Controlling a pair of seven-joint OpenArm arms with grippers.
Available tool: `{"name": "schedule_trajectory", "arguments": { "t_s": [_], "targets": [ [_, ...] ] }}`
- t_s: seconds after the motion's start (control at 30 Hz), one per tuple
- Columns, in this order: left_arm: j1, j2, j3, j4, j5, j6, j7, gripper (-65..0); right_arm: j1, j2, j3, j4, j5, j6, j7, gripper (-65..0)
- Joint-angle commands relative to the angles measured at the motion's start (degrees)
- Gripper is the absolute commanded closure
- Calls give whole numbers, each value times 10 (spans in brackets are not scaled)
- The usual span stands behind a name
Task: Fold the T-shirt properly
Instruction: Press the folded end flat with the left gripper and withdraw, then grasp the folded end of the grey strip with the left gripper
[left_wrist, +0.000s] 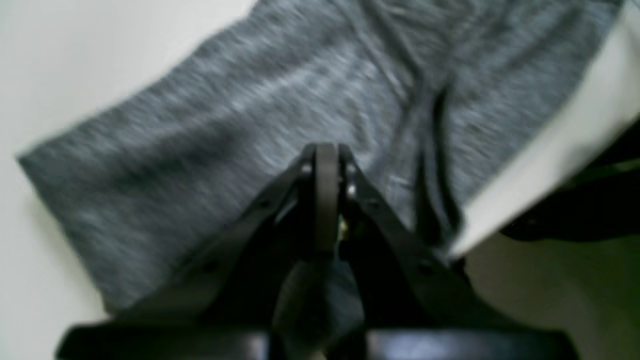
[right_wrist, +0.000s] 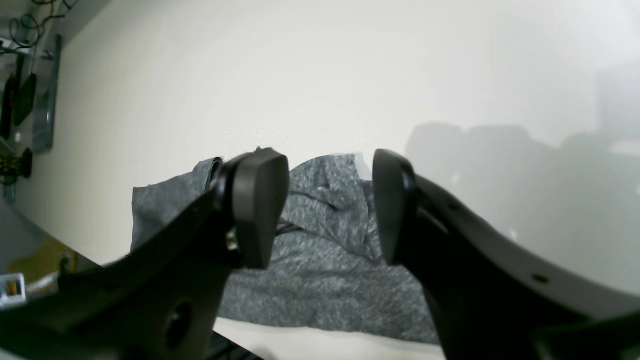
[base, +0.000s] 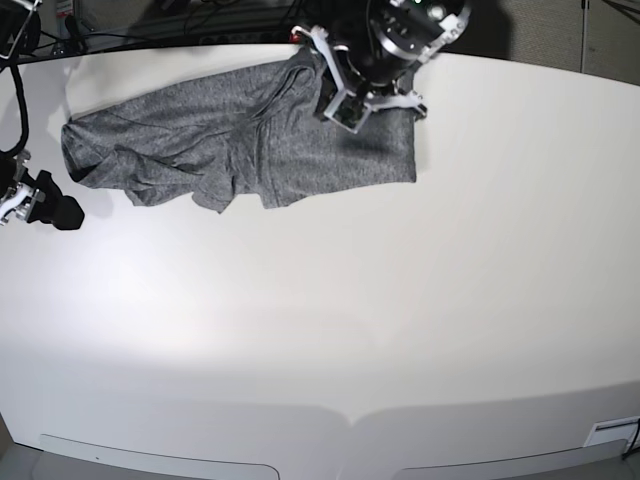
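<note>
The shirt (base: 240, 140) lay rumpled along the far edge of the white desk (base: 330, 330), stretched sideways with one squared end under the left arm and the other end, bunched and creased, near the right arm. It looked like thin, soft knit: light, limp, and likely to sag and drag rather than hold any shape when lifted. It would not slip much on itself but would probably slide easily over the smooth desk.

The left fingers (left_wrist: 326, 165) were closed tight together well above the cloth; the blur hid whether any fabric was pinched between them. The right fingers (right_wrist: 330, 205) stood well apart, holding nothing, off the shirt's bunched end with the cloth visible through the gap.

Good holds seemed to be the hem corners and the shoulder seams, where doubled fabric gives more to pinch; a single-layer pinch mid-panel would probably just tent the cloth.
</note>
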Motion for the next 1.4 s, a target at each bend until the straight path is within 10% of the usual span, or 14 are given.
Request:
{"name": "schedule_trajectory", "arguments": {
  "t_s": [0.0, 0.2, 0.53, 0.77, 0.87, 1.07, 1.37],
  "targets": [
    [9, 4, 1, 11, 0, -3, -15, 0, 7, 16, 4, 9, 13, 3, 7, -314],
    [26, 4, 2, 11, 9, -14, -24, 0, 6, 16, 4, 9, 13, 3, 7, -314],
    [19, 22, 9, 10, 25, -177, -2, 0, 7, 21, 4, 9, 14, 3, 5, -314],
    [-23, 26, 56, 11, 0, -351, -5, 0, 26, 27, 4, 9, 13, 3, -22, -314],
    [-45, 26, 61, 17, -12, -331, -35, 0, 43, 27, 4, 9, 14, 3, -38, -314],
    [-52, 24, 60, 35, 40, -91, -18, 0, 47, 27, 4, 9, 15, 3, -43, -314],
    [-52, 23, 56, 35, 68, -74, 104, 0, 48, 27, 4, 9, 14, 3, -49, -314]
  ]
}}
